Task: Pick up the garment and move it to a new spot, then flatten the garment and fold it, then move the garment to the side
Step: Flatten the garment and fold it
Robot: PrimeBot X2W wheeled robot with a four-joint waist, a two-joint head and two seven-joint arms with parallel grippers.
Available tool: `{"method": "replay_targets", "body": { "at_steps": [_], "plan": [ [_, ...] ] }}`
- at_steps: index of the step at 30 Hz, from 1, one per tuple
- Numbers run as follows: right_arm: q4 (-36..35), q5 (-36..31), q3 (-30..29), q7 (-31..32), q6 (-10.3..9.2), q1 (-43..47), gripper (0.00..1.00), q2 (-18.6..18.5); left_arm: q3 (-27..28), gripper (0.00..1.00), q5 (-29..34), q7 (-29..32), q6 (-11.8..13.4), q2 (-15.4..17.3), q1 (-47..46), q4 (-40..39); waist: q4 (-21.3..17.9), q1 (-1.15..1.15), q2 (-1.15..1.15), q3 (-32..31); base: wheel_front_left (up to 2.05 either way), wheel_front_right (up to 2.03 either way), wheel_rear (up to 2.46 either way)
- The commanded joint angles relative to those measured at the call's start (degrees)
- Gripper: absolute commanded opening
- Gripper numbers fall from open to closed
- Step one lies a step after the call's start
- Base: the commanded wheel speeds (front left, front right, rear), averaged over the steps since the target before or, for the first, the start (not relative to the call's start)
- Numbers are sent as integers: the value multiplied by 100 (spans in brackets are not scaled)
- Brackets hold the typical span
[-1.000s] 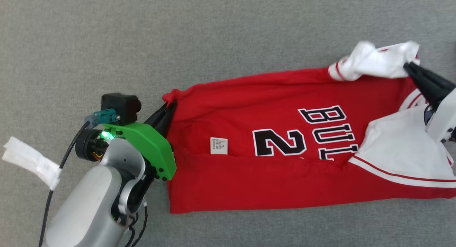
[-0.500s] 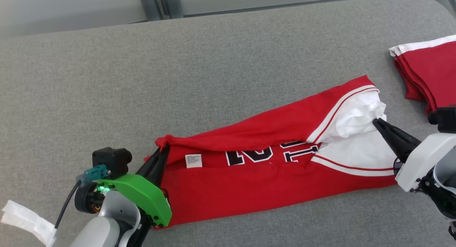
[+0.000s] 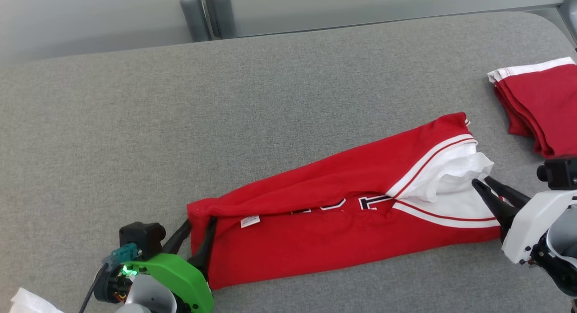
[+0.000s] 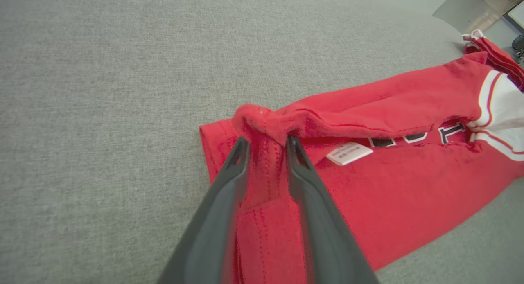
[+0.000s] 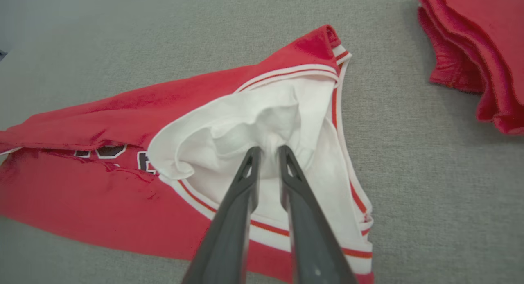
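Observation:
The red jersey (image 3: 338, 232) with white trim lies folded lengthwise on the grey padded table (image 3: 270, 101), and its black lettering peeks out at the fold. My left gripper (image 3: 198, 222) is at the jersey's left end, open, with a bunched red hem (image 4: 262, 120) just past its spread fingers. My right gripper (image 3: 481, 182) is at the right end, also open, its tips resting against the crumpled white sleeve (image 5: 266, 116). A small white label (image 4: 348, 153) shows near the left end.
A stack of folded red garments (image 3: 541, 110) lies at the table's right edge, close to my right arm. A white scrap (image 3: 31, 304) sits at the lower left corner. Grey posts (image 3: 207, 11) stand beyond the table's far edge.
The camera has pulled back and tilted up. The jersey's far edge has been folded in to about its middle. Both grippers, shut on the cloth before, now stand open.

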Motion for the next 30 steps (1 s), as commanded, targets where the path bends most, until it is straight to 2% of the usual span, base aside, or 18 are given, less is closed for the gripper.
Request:
{"method": "replay_targets", "body": {
  "at_steps": [1, 2, 5, 9, 14, 17, 22, 26, 28, 29, 30],
  "plan": [
    [68, -175, -83, -24, 1, 25, 100, -46, -26, 100, 210, -182, -33, 97, 56, 68, 1, 0, 0, -17, 0, 0, 0],
    [91, -261, -133, -10, 0, 15, 100, -50, -21, 100, 223, -279, 1, 97, 106, 137, 1, 0, 0, -22, 0, 0, 0],
    [14, -386, -348, 114, 0, -54, 100, -52, 189, 100, 474, -853, 346, 110, 336, 316, -12, 0, 0, -30, 0, 0, 0],
    [-87, -586, -727, 376, -1, -157, 100, -90, 509, 100, 633, -1648, 674, 50, 601, 197, 105, 0, 0, 94, 0, 0, 0],
    [466, -1071, -933, 812, 0, -451, 100, 246, 779, 100, 998, -1984, 789, -274, 565, -29, 414, 0, 0, 276, 0, 0, 0],
    [969, -1373, -1016, 1021, -4, -673, 100, 429, 955, 100, 1280, -1996, 728, -621, 567, -219, 559, 0, 0, 341, 0, 0, 0],
    [1697, -1768, -1051, 1213, -2, -825, 100, 672, 1303, 100, 1697, -2000, 394, -1162, 837, -255, 758, 0, 0, 328, 0, 0, 0],
    [2029, -1485, -923, 1418, 9, -782, 100, 883, 1648, 100, 1961, -1997, 89, -1484, 981, -304, 863, 0, 0, 262, 0, 0, 0],
    [2117, -1029, -769, 1597, 24, -733, 100, 1085, 1802, 100, 2045, -1997, -52, -1628, 1121, -291, 902, 0, 0, 179, 0, 0, 0],
    [2110, -785, -751, 1626, 28, -709, 47, 1147, 1846, 100, 2085, -1997, -114, -1670, 1154, -286, 923, 0, 0, 127, 0, 0, 0],
    [2113, -578, -826, 1579, 28, -716, 0, 1114, 1895, 100, 2102, -1997, -189, -1710, 1204, -267, 941, 0, 0, 66, 0, 0, 0]
  ]
}}
